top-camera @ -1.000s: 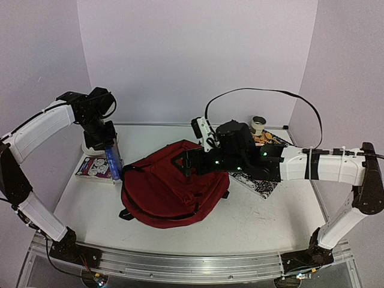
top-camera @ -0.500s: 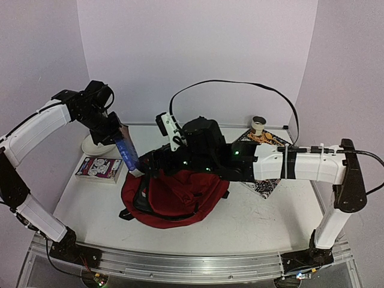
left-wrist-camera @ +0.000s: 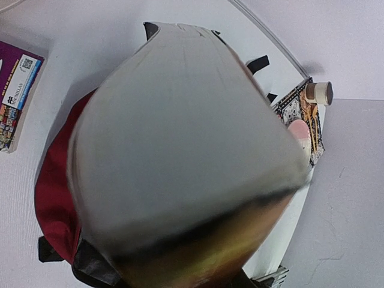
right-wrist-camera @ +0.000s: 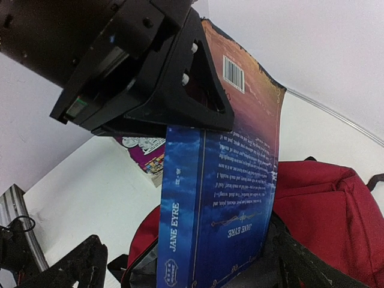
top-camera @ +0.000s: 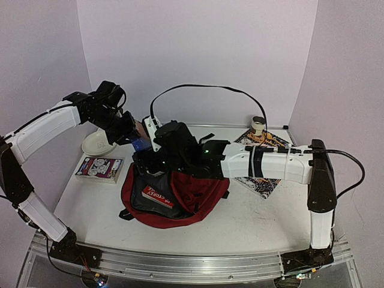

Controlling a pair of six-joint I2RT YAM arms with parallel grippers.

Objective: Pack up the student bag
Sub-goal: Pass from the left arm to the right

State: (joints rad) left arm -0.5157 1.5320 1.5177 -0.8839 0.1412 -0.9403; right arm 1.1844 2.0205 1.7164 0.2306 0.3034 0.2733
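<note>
The student bag (top-camera: 201, 192), dark red, lies mid-table with its mouth pulled open on the left, showing grey lining (top-camera: 144, 201) and a red label. My left gripper (top-camera: 135, 135) is shut on a blue "Jane Eyre" book (top-camera: 141, 144), held upright over that mouth. In the right wrist view the book (right-wrist-camera: 222, 210) hangs from the left gripper (right-wrist-camera: 198, 120), its lower end at the bag (right-wrist-camera: 327, 198) opening. My right gripper (right-wrist-camera: 192, 264) is open wide, a finger on either side of the book, low at the bag's rim. The book's page edge (left-wrist-camera: 180, 132) fills the left wrist view.
A purple book (top-camera: 99, 168) lies flat at the left, behind it a white dish (top-camera: 96, 144). A black-and-white patterned book (top-camera: 264, 183) and a small cup-like roll (top-camera: 258, 125) sit at the back right. The right arm's black cable loops above the bag.
The right arm swept left across the bag, whose flap now stands open showing grey lining. The left arm carried the blue book rightward to the bag's mouth.
</note>
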